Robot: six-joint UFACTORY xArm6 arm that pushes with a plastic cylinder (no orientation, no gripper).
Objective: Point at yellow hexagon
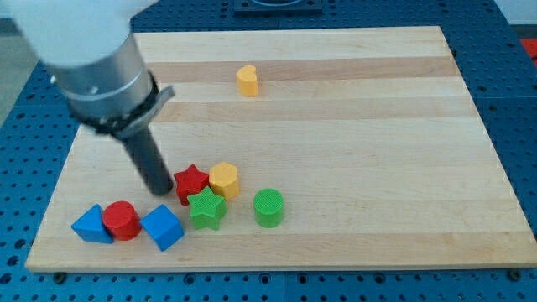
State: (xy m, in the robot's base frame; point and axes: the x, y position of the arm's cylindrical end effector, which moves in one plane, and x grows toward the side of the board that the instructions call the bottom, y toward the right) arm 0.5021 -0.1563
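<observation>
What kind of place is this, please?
Probably a robotics lab bench: a wooden board lies on a blue perforated table, with small coloured blocks such as the red star, beside my tip.
</observation>
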